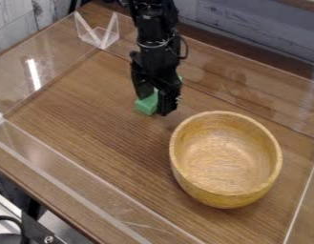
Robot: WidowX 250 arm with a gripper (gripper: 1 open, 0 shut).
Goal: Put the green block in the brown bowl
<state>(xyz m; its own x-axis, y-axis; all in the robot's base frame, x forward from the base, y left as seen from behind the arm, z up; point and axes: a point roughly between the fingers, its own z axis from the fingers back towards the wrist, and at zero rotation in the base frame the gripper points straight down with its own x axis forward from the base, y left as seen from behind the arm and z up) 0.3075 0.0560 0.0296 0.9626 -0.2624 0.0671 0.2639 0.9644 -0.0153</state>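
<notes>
The pincer is down around the green block, which sits between its fingers; gripped yet, I can't tell.

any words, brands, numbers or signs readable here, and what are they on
None that can be read.
Bowl: no text shows.
Green block: no text on the part in view, the rest is hidden.
Arm: no readable mark; it is dark and too small to rule out fine print.
Table: no lettering shows.
</notes>
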